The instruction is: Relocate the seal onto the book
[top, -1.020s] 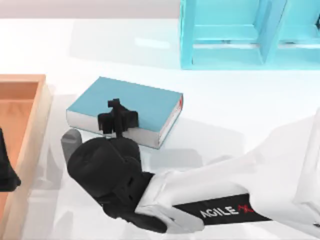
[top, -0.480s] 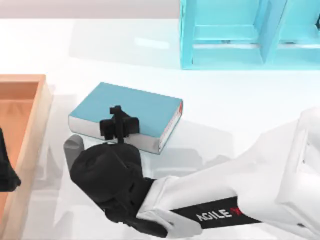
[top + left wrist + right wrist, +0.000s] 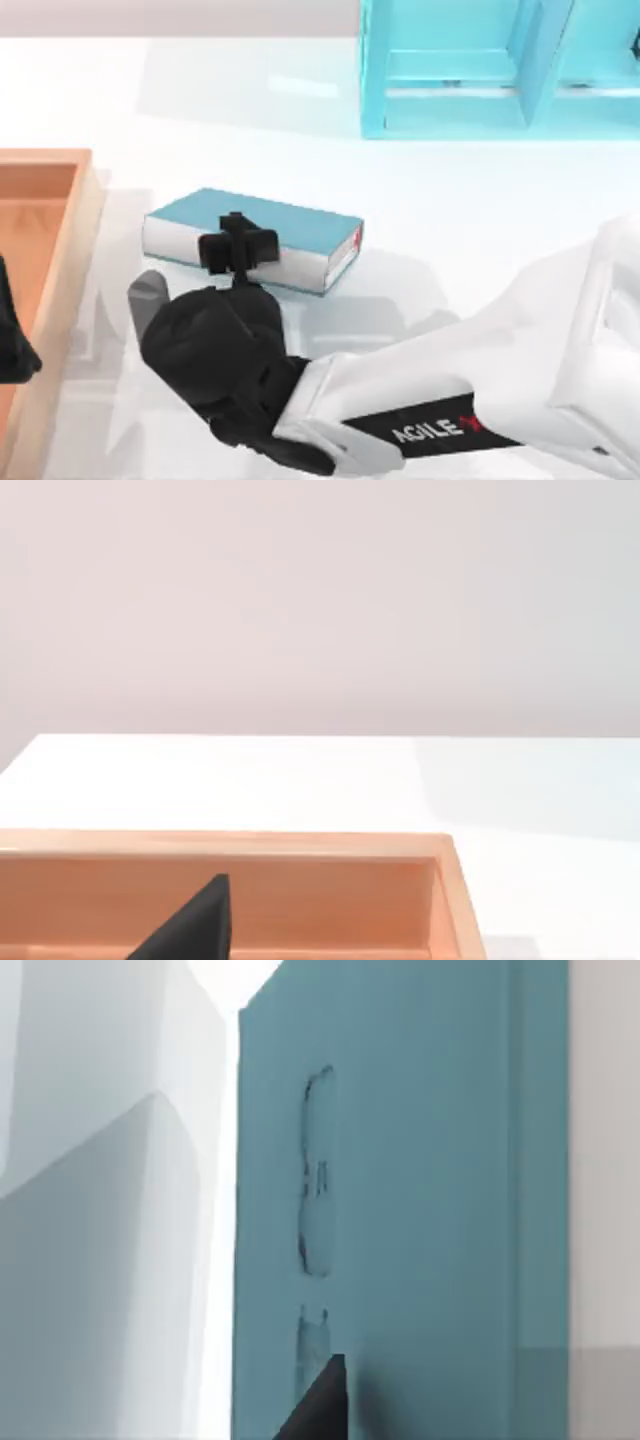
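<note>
Your book (image 3: pixel 290 225) was tipped, near edge up, on the counter (image 3: pixel 450 200) left of middle, its long axis running left-right and the red-marked corner toward the right. Its cover showed narrower than a second earlier. Your right claw (image 3: pixel 237 250) hung at its near edge, spread or pinching I couldn't tell; the left arm (image 3: pixel 12 340) sat over the tray (image 3: pixel 50 170).

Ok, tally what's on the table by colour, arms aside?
Blue: 2, the book and the rack
Orange-brown: 1, the tray
Total: 3
The right gripper is over the book; the left gripper is parked over the tray.
</note>
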`<action>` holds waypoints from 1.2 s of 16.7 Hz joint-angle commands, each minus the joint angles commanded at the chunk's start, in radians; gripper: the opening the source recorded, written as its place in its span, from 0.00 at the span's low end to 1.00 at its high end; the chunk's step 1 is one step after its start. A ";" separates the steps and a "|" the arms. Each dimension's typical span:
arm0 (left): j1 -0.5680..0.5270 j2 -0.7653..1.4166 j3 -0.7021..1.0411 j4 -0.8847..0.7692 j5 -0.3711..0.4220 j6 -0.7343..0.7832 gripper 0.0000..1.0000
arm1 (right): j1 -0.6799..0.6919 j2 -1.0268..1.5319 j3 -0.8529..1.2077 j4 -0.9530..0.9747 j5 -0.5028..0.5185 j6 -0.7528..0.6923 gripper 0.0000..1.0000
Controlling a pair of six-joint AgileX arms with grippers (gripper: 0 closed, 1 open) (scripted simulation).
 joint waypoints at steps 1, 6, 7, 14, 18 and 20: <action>0.000 0.000 0.000 0.000 0.000 0.000 1.00 | 0.000 0.000 0.000 0.000 0.000 0.000 0.83; 0.000 0.000 0.000 0.000 0.000 0.000 1.00 | 0.000 0.000 0.000 0.000 0.000 0.000 1.00; 0.000 0.000 0.000 0.000 0.000 0.000 1.00 | 0.000 0.000 0.000 0.000 0.000 0.000 1.00; 0.000 0.000 0.000 0.000 0.000 0.000 1.00 | 0.012 -0.004 -0.003 -0.016 0.010 0.016 1.00; 0.000 0.000 0.000 0.000 0.000 0.000 1.00 | 0.111 -0.036 -0.017 -0.165 0.094 0.151 1.00; 0.000 0.000 0.000 0.000 0.000 0.000 1.00 | 0.181 -0.059 -0.027 -0.282 0.148 0.257 1.00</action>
